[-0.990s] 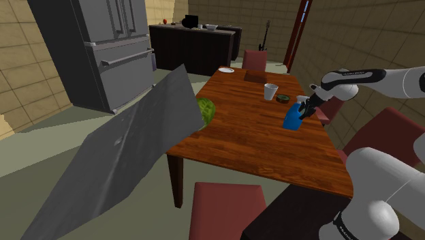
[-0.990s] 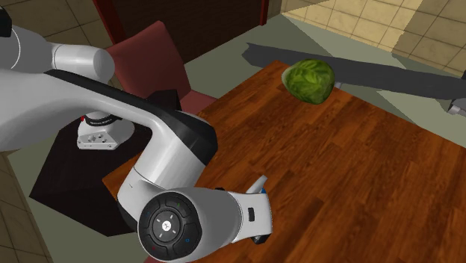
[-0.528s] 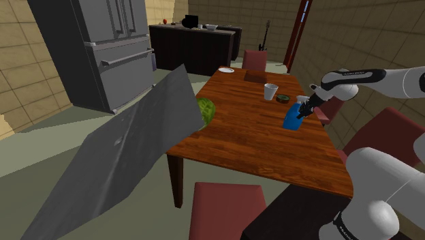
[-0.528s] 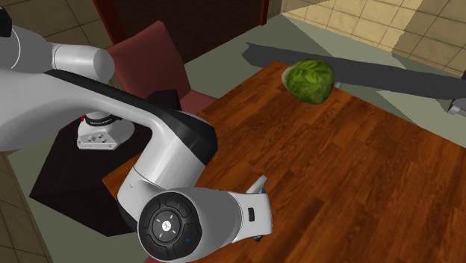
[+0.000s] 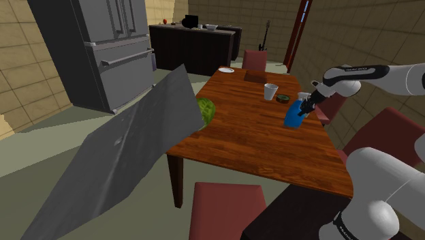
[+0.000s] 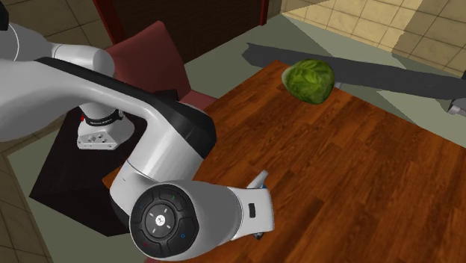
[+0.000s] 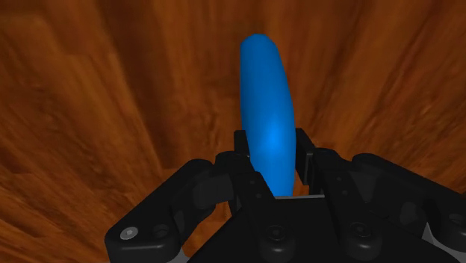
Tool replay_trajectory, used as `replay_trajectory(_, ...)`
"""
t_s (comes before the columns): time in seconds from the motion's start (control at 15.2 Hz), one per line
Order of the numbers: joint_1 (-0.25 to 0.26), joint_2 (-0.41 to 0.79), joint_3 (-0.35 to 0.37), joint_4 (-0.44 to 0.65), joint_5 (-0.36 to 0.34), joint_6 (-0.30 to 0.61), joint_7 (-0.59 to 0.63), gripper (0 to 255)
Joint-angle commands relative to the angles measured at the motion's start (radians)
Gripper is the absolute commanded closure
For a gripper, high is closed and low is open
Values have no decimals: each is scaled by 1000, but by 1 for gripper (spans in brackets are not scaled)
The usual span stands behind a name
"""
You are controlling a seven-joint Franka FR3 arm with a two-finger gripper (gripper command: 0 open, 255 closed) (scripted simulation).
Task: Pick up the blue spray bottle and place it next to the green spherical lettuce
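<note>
1. Pinching the blue spray bottle [image 7: 267,112] in the hand [image 7: 273,148], with a black finger [image 7: 240,149] pressed to each side of the blue body.
2. From the wrist view, looking along the bottle's length: a narrow blue oval sticking out past the fingertips, with the brown wood grain of the desk [image 5: 252,140] behind it.
3. In the shoulder view, held tilted close to the desk's right edge, with the blue body hanging below the fingers and towards that view's left. Cannot tell whether the bottom touches the wood or sits just above it.
4. Well apart from the green round lettuce [image 5: 207,109], which rests at the opposite, left edge of the desk, partly hidden behind a tilted grey slab [image 5: 116,163].
5. Farther along the desk from the bottle: a white cup [image 5: 271,91], a small dark round dish [image 5: 282,99] just beside it, and a white plate [image 5: 226,70] near the far end.
6. In the second exterior view, dominated by the white arm [image 6: 187,217] in the foreground, with the lettuce near a desk corner and a dark stand [image 6: 63,175] below.
7. Around the desk: red chairs [image 5: 225,208]. Behind it: a grey fridge [image 5: 116,48] and a dark counter [image 5: 194,44].
</note>
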Motion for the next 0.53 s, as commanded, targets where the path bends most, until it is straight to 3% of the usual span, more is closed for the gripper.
replay_trajectory(0.0,-6,12,12,5,8,-16,3,255)
replay_trajectory(0.46,-26,51,52,38,38,-81,10,255)
